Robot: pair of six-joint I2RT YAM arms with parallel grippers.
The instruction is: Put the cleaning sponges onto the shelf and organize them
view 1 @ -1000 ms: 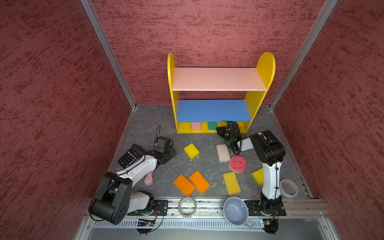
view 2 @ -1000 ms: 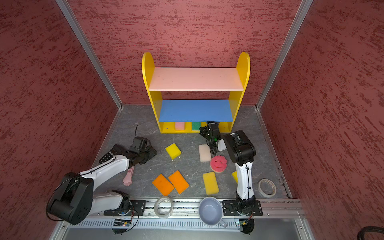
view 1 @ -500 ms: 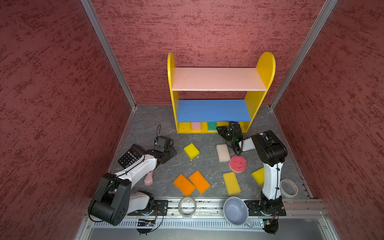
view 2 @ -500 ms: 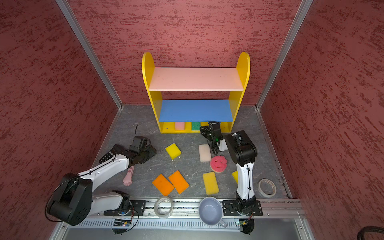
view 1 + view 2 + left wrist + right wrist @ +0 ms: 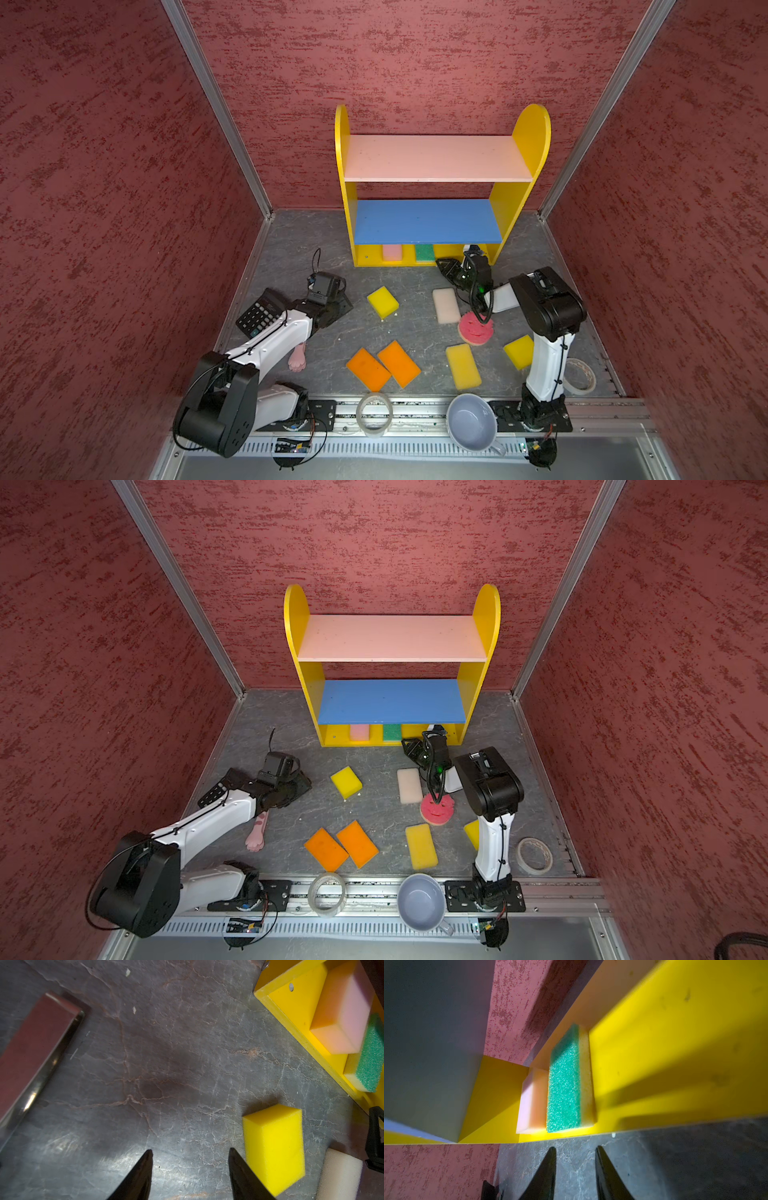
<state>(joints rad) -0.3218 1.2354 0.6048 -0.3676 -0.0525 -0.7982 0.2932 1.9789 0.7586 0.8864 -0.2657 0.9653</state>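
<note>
The shelf [image 5: 436, 160] stands at the back; on its yellow base lie a pink sponge [image 5: 391, 252] and a green sponge [image 5: 563, 1088] side by side. My right gripper [image 5: 575, 1148] is open and empty, low on the floor just in front of the base, near the green sponge [image 5: 424, 252]. My left gripper [image 5: 190, 1152] is open over bare floor, with a yellow sponge [image 5: 274, 1145] right beside one finger. On the floor lie a white sponge [image 5: 446, 306], a round red smiley sponge [image 5: 476, 328], two orange sponges [image 5: 368, 369], and two more yellow sponges [image 5: 463, 366].
A black calculator [image 5: 259, 318] and a pink paw stick [image 5: 298, 359] lie by the left arm. Tape rolls [image 5: 374, 413] sit at the front rail and the front right corner. A grey cup [image 5: 471, 422] stands on the rail. Red walls enclose three sides.
The right gripper's jaws have widened in front of the shelf base. The left arm has moved only slightly.
</note>
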